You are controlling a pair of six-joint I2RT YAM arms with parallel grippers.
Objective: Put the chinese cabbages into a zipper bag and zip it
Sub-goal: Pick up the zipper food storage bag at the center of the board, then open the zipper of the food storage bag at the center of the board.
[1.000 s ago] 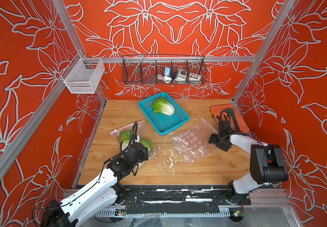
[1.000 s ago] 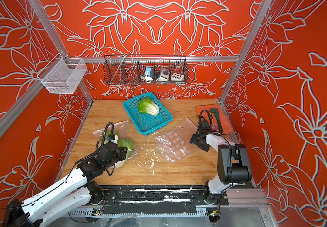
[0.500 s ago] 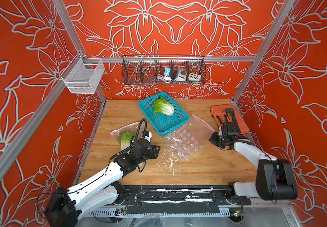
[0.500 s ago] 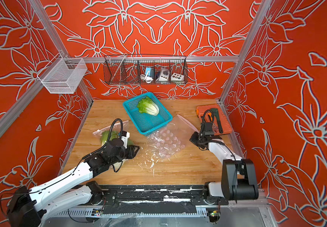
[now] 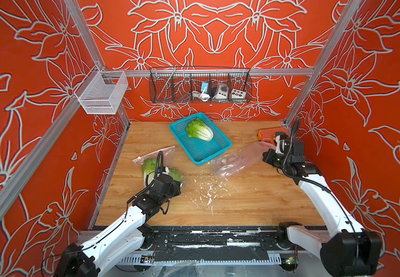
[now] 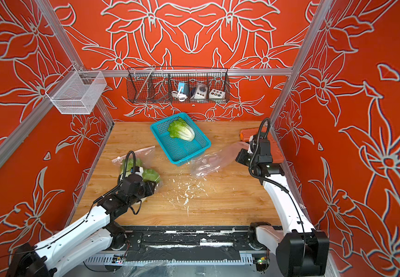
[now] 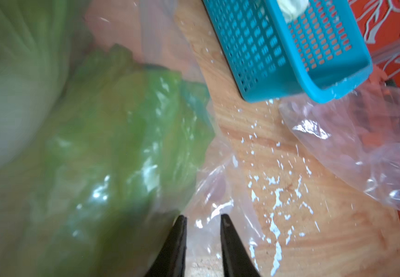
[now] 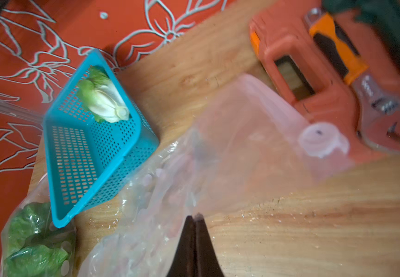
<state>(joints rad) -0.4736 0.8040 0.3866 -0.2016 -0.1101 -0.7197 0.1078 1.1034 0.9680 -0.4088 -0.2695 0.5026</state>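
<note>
Reaching in from the front, L gripper [image 7: 202, 217] sits low at the near edge of the bag [image 5: 164, 153]. Its jaws are a little apart w/ clear film showing in the gap; can't tell if any film is pinched. The bag lies on the table [image 5: 242, 203], L side, zip edge on its far side, and holds 2 cabbages side by side. 1st cabbage [image 5: 149, 165] is nearer the L wall, 2nd cabbage [image 5: 176, 173] is just by the gripper, green leaf pressed against the plastic. White flecks [image 5: 208, 191] dot the wood mid-table. Further on is a 2nd bag [image 5: 237, 160], clear and crumpled. Its near end is on the wood and its far end is lifted to R gripper [image 8: 195, 217], whose jaws are clenched on the film; its white slider [image 8: 321, 139] is at the far edge. Behind both bags is a teal basket [image 5: 227, 145], set at an angle, its near corner just beside the 2nd bag. 3rd cabbage [image 5: 199, 130] lies in its far half, not bagged yet. An orange case [image 5: 266, 133] sits in the far R corner w/ a wrench [image 8: 374, 100] on it. On the back wall there's a wire rack [image 5: 165, 84] w/ small gadgets, and a white mesh bin [image 5: 100, 96] hangs on the L rail.
</note>
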